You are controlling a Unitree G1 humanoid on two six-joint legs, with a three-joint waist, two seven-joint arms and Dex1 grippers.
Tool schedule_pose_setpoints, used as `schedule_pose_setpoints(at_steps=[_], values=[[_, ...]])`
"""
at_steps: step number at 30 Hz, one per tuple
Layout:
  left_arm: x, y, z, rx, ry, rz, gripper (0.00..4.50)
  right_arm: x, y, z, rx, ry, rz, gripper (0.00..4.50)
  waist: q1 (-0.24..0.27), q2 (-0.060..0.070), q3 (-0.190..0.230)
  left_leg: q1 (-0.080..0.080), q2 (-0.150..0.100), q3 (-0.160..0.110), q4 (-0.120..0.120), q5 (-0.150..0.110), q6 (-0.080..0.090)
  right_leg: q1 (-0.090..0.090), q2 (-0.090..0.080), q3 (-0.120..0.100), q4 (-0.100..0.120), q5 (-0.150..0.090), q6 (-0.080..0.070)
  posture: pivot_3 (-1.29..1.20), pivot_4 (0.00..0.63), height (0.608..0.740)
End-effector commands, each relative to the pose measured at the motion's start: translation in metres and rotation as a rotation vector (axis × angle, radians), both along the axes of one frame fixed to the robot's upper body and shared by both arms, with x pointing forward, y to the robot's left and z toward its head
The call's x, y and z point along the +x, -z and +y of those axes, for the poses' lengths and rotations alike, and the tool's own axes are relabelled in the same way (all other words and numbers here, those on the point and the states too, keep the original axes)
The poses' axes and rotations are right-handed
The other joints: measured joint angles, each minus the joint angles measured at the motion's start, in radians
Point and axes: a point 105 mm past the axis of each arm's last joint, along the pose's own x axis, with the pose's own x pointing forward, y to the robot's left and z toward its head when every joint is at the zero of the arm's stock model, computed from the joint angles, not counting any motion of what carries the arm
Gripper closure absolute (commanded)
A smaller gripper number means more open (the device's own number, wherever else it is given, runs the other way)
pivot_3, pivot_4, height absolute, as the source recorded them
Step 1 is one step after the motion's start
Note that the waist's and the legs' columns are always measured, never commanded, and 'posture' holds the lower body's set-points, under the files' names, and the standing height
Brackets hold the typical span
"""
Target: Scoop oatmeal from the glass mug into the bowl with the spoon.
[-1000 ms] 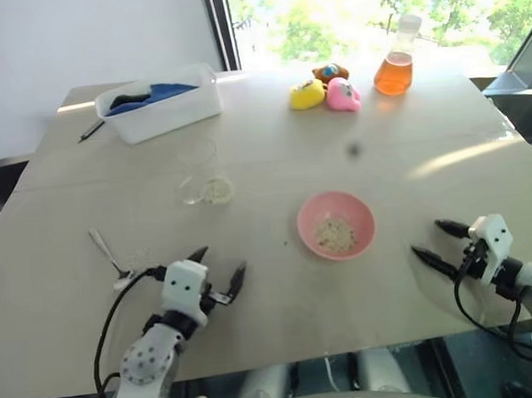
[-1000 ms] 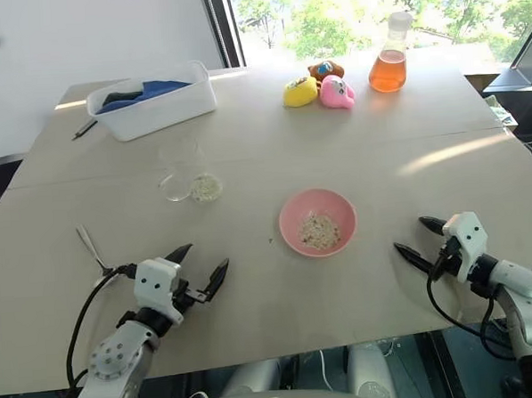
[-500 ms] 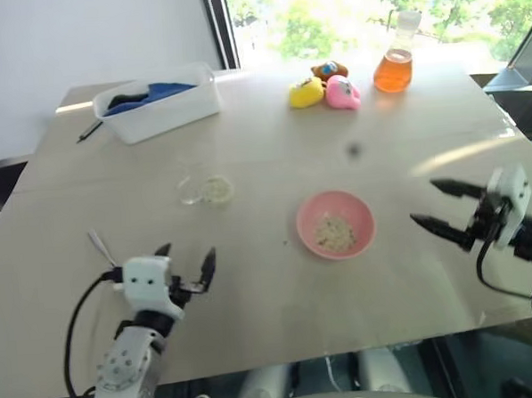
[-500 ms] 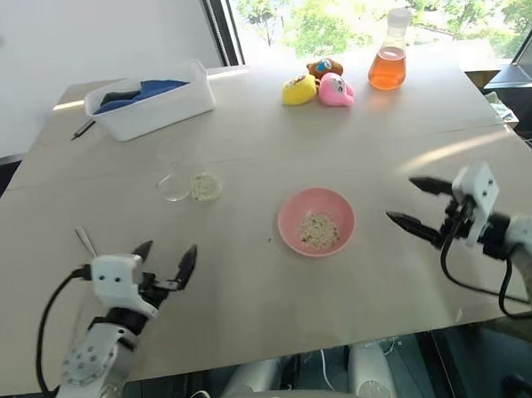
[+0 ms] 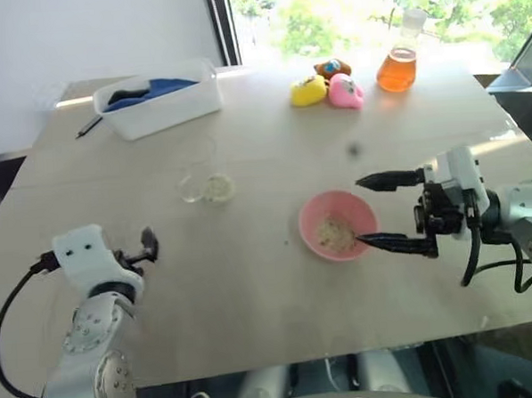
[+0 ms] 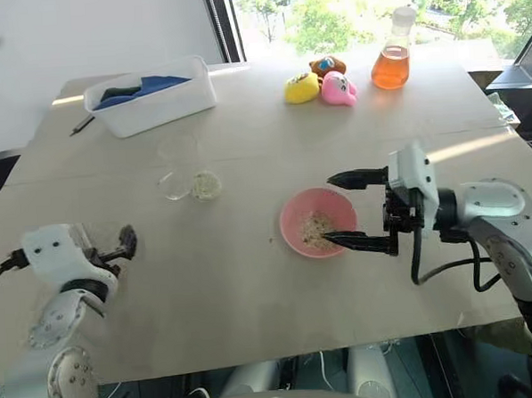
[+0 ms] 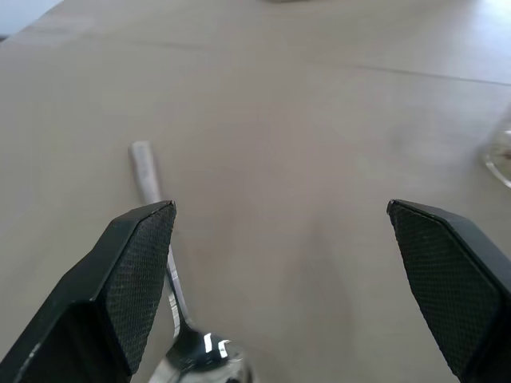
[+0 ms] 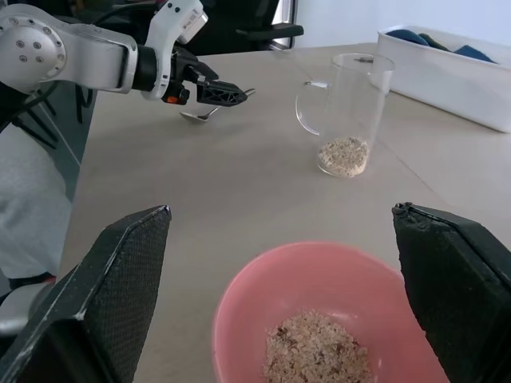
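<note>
The left gripper (image 7: 279, 295) was held wide and empty over the spoon (image 7: 172, 303) lying on the table (image 5: 253, 289). The right gripper (image 5: 374, 211), also spread, hovered beside the bowl (image 5: 337, 225). The spoon remained to be grasped, which called for lowering and closing, before the glass mug (image 8: 345, 124) could be reached.

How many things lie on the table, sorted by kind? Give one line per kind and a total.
Toys: 3 (yellow, pink, brown)
Glass vessels: 2 (glass mug, flask)
Bowl: 1
White tub: 1
Spoon: 1
Pen: 1
Total: 9
</note>
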Motion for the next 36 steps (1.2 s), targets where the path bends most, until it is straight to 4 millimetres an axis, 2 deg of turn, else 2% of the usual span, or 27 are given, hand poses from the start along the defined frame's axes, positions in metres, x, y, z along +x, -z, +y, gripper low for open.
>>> schedule_pose_setpoints(at_steps=[1, 7, 10, 18, 25, 36], values=[[-0.003, -0.009, -0.001, 0.01, -0.013, 0.004, 0.04, -0.004, -0.006, 0.004, 0.004, -0.041, -0.02, 0.02, 0.0, 0.0, 0.0, 0.0, 0.0, 0.0, 0.0, 0.0, 0.0, 0.0, 0.0, 0.0, 0.0, 0.0, 0.0, 0.0, 0.15, 0.74], [-0.008, -0.003, 0.005, -0.013, -0.058, 0.058, 0.04, -0.005, -0.016, 0.009, 0.02, -0.068, -0.033, 0.02, -0.003, 0.0, 0.0, 0.0, 0.0, 0.0, 0.0, 0.0, -0.001, 0.0, 0.0, 0.0, 0.001, 0.0, 0.0, 0.0, 0.15, 0.74], [-0.013, 0.0, 0.016, 0.019, -0.066, 0.105, 0.04, -0.007, -0.017, 0.012, 0.021, -0.082, -0.034, 0.02, -0.003, 0.0, 0.0, 0.0, 0.0, 0.0, 0.0, 0.0, -0.001, -0.001, 0.0, 0.0, 0.001, 0.0, 0.0, 0.0, 0.15, 0.74], [-0.008, 0.008, 0.025, -0.032, -0.012, 0.154, 0.04, -0.007, -0.016, 0.013, 0.025, -0.078, -0.033, 0.02, -0.002, -0.001, 0.0, 0.0, 0.0, 0.0, 0.0, 0.0, -0.001, -0.001, 0.0, 0.0, 0.001, 0.0, 0.0, 0.0, 0.15, 0.74], [-0.001, 0.029, 0.031, -0.11, 0.001, 0.178, 0.04, -0.009, -0.015, 0.014, 0.032, -0.067, -0.025, 0.02, -0.003, -0.001, 0.0, 0.0, 0.0, 0.0, 0.0, 0.0, -0.001, -0.001, 0.0, 0.0, 0.001, 0.0, 0.0, 0.0, 0.15, 0.74], [0.007, 0.042, 0.043, -0.128, -0.03, 0.166, 0.04, -0.008, -0.013, 0.013, 0.039, -0.036, -0.02, 0.02, -0.002, 0.0, 0.0, 0.0, 0.0, 0.0, 0.0, 0.001, -0.001, -0.001, 0.0, 0.0, 0.001, 0.0, 0.0, 0.0, 0.15, 0.74]])
